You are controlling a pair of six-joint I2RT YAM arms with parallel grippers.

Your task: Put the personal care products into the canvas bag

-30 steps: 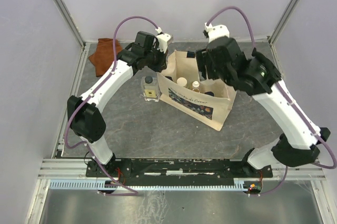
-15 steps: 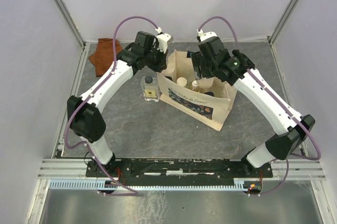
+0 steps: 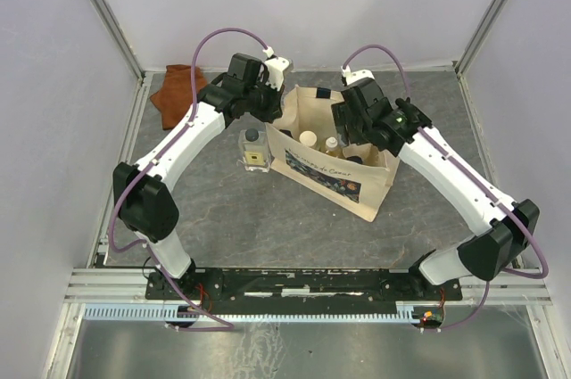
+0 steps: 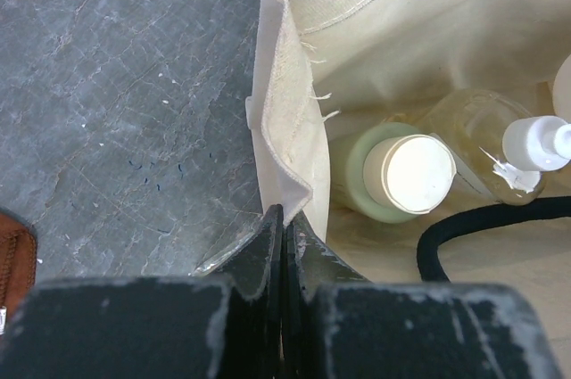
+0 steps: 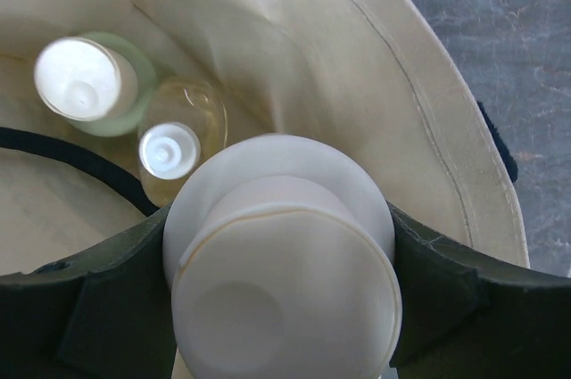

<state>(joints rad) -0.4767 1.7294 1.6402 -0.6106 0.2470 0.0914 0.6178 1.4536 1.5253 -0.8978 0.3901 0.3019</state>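
A grey, stone-patterned table surface (image 3: 268, 218) fills the floor of a pale lilac-walled enclosure (image 3: 303, 4). At the surface's far left corner lies a rust-brown folded cloth (image 3: 175, 94), rumpled, close to the left edge, its right side partly hidden. Silver metal frame posts (image 3: 105, 13) rise at the two far corners. A silver rail (image 3: 294, 283) runs along the near edge, with a brushed metal sheet (image 3: 294, 348) below it. In the left wrist view, fine pale veins cross the grey surface (image 4: 116, 102).
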